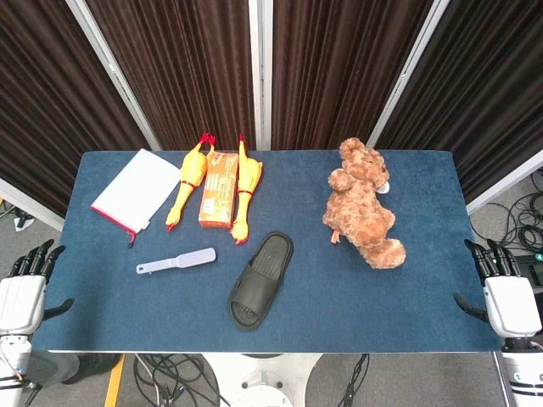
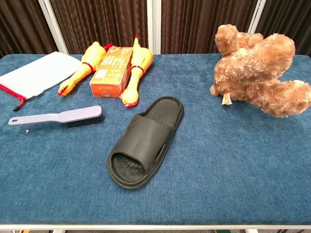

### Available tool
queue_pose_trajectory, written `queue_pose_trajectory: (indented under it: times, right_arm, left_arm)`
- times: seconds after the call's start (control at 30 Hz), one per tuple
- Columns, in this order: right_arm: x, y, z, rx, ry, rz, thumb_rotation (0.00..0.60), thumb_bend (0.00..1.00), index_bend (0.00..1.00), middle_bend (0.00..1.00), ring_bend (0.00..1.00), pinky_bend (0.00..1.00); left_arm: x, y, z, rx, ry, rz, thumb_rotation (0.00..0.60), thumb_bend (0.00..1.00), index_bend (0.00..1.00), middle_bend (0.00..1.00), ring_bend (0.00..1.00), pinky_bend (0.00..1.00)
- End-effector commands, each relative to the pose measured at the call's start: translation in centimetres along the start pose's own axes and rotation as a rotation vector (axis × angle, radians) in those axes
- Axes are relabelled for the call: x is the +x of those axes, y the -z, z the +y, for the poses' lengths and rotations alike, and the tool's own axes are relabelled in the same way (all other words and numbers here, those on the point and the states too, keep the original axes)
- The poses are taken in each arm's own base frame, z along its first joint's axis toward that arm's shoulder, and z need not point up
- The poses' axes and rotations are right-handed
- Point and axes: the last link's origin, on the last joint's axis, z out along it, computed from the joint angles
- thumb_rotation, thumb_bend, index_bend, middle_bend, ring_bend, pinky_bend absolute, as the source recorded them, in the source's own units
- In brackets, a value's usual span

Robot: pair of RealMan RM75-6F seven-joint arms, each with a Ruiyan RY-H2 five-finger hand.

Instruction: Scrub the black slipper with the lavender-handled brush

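On the blue table [image 1: 407,305] lie one black slipper [image 1: 261,280], one lavender-handled brush [image 1: 176,260], two yellow rubber chickens, one orange box [image 1: 217,199], one white zip pouch [image 1: 136,201] with red trim, and one brown teddy bear [image 1: 363,205]. One chicken [image 1: 188,180] lies left of the box and the other chicken [image 1: 243,188] right of it, both close against its sides. The slipper rests sole-down near the middle of the table, its open toe end toward the front edge. The brush lies flat just to the slipper's left, apart from it; the chest view shows its dark bristles at the end nearer the slipper. The pouch is cut off at the left edge of the chest view, and the bear's far side runs out of that view on the right. The print on the box is too small to read. Both hands show only in the head view, at the bottom corners, off the table's front corners; the chest view shows neither. The left hand [image 1: 24,292] holds nothing, its dark fingers [image 1: 34,259] straight and spread, thumb out to the side. The right hand [image 1: 507,297] is likewise empty with fingers [image 1: 492,257] extended and apart. Brush and slipper both lie well apart from either hand, the brush nearer the left one.
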Motion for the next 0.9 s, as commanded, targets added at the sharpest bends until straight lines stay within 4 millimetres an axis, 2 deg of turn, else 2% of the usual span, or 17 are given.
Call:
queue_pose_trajectory:
  times: [0.03, 0.23, 0.33, 0.43, 0.6, 0.73, 0.9]
  right_arm:
    - [0.0, 0.0, 0.0, 0.002, -0.001, 0.001, 0.600, 0.07, 0.07, 0.14, 0.00, 0.09]
    - [-0.1, 0.0, -0.1, 0.002, -0.002, 0.000, 0.600, 0.07, 0.07, 0.14, 0.00, 0.09]
    - [0.0, -0.2, -0.1, 0.004, 0.003, 0.008, 0.600, 0.07, 0.06, 0.14, 0.00, 0.09]
    - [0.4, -0.4, -0.1, 0.005, 0.015, 0.021, 0.600, 0.07, 0.06, 0.14, 0.00, 0.09]
    - [1.1, -0.8, 0.1, 0.001, 0.033, 0.048, 0.600, 0.07, 0.06, 0.14, 0.00, 0.09]
    - [1.5, -0.7, 0.2, -0.005, 0.046, 0.059, 0.600, 0.07, 0.06, 0.14, 0.00, 0.09]
    - [1.7, -0.5, 0.4, -0.018, 0.051, 0.062, 0.600, 0.07, 0.06, 0.14, 0.00, 0.09]
  left_arm:
    - [-0.1, 0.1, 0.1, 0.000, 0.004, -0.004, 0.600, 0.04, 0.19, 0.18, 0.14, 0.20]
    - [-0.4, 0.2, 0.2, 0.004, 0.015, -0.021, 0.600, 0.04, 0.19, 0.18, 0.14, 0.20]
    - [-0.4, -0.5, 0.6, -0.023, 0.011, -0.046, 0.600, 0.04, 0.19, 0.18, 0.14, 0.20]
    - [-0.2, -2.0, 1.6, -0.073, 0.026, -0.063, 0.600, 0.04, 0.19, 0.19, 0.14, 0.20]
    - [-0.5, -6.2, 3.8, -0.178, 0.060, -0.121, 0.600, 0.04, 0.21, 0.21, 0.14, 0.21]
    - [-1.8, -9.5, 6.2, -0.238, 0.091, -0.227, 0.600, 0.04, 0.23, 0.22, 0.16, 0.24]
    - [-3.8, -11.8, 8.6, -0.266, 0.094, -0.393, 0.600, 0.04, 0.26, 0.28, 0.23, 0.32]
